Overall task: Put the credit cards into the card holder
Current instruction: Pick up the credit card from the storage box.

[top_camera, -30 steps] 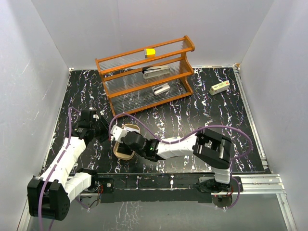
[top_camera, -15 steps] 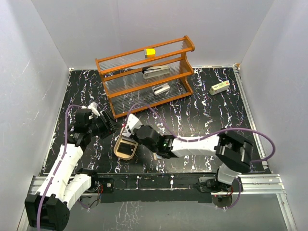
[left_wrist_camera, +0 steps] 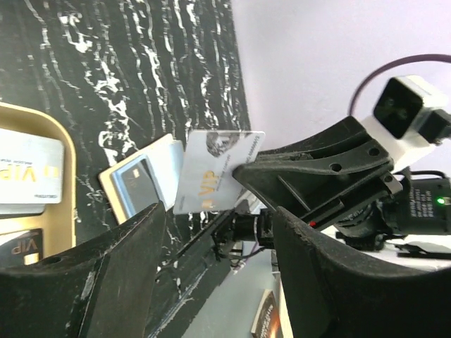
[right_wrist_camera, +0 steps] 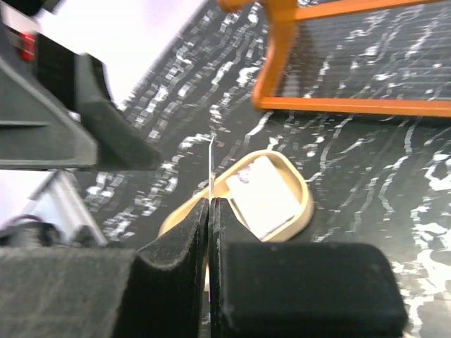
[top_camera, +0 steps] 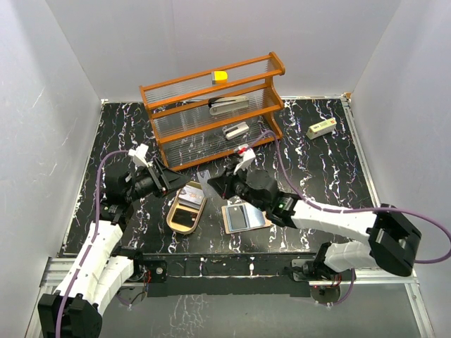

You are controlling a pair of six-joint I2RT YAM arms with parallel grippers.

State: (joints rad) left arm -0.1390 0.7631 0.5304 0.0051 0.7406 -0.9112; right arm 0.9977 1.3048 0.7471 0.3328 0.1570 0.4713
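Observation:
The tan oval tray lies in front of my left arm and holds a silver card (top_camera: 187, 198) and a dark card (top_camera: 184, 220). My right gripper (top_camera: 213, 185) is shut on a silver VIP credit card (top_camera: 204, 180), held upright just right of and above the tray. In the right wrist view that card (right_wrist_camera: 211, 165) is edge-on between my shut fingers (right_wrist_camera: 183, 239), with the tray (right_wrist_camera: 299, 211) beyond. My left gripper (top_camera: 177, 182) is open and empty, facing the held card (left_wrist_camera: 215, 172) from the left.
A square tan wallet (top_camera: 244, 227) with a grey card (top_camera: 243, 215) on it lies right of the tray. An orange rack (top_camera: 211, 113) with grey staplers stands behind. A small white box (top_camera: 320, 128) lies at the back right.
My right gripper has left the tray and moved right and up with a card upright in it, uncovering the wallet. My left gripper has swung up and right towards it.

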